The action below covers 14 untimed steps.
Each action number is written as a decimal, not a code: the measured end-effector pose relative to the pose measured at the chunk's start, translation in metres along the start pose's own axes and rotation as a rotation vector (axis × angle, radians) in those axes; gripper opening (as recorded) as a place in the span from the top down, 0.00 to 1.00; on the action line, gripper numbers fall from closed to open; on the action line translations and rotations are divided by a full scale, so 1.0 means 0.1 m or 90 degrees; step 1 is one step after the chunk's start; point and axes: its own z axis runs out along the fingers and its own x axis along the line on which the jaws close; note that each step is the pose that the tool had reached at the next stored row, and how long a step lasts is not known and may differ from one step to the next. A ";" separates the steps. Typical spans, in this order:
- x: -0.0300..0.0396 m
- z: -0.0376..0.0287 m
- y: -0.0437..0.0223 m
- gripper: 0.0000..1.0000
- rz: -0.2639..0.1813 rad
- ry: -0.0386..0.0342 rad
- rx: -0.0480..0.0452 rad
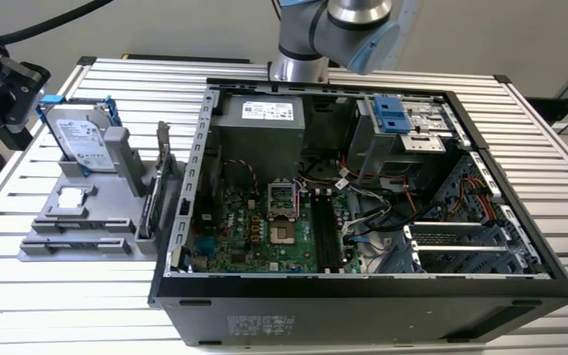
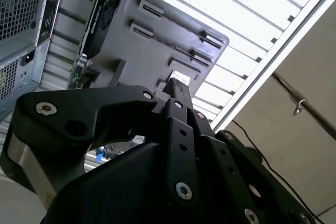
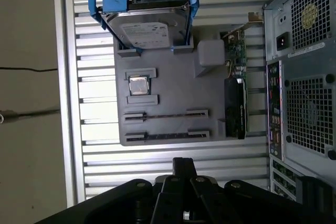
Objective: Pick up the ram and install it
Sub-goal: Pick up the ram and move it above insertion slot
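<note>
**Slatted bench, open computer case and parts fixture: gripper raised clear of the ram**

Ribbed aluminium table (image 1: pixel 67 296) carries an open computer case (image 1: pixel 363 318) at centre, with its motherboard (image 1: pixel 264 222) exposed. In the exterior view a grey parts fixture (image 1: pixel 116 207) lies at 9 o'clock of the case, just beside its wall.

At the fixture's 12 o'clock end a silver hard drive (image 1: pixel 82 140) in a blue frame leans upright. Along the 3 o'clock edge a card (image 1: pixel 156 185) with a metal bracket stands on edge. Near the middle sits 1 small square chip (image 1: pixel 72 196). At the 6 o'clock end are 2 parallel slotted holders (image 3: pixel 135 115).

The ram (image 3: pixel 165 136) stands on edge in the holder nearest that 6 o'clock end. In the first wrist view it appears as a thin dark strip. A second, similar strip (image 3: pixel 165 115) occupies the neighbouring holder.

The black gripper (image 1: pixel 12 129) hangs at 10 o'clock in the exterior view, above the table's edge near the hard drive's frame. It is well apart from the ram. In both wrist views its tip points toward the fixture, with bare table slats between them only in the first. The gripper is pressed together.

The arm (image 1: pixel 353 29), grey with a blue cap, rises at 12 o'clock behind the case.
</note>
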 end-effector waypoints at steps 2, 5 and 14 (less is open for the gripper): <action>0.000 0.000 0.000 1.00 0.000 0.0000 0.0000; 0.000 0.000 0.000 1.00 0.003 -0.0001 -0.0001; 0.000 0.000 0.000 1.00 0.043 -0.0019 -0.0006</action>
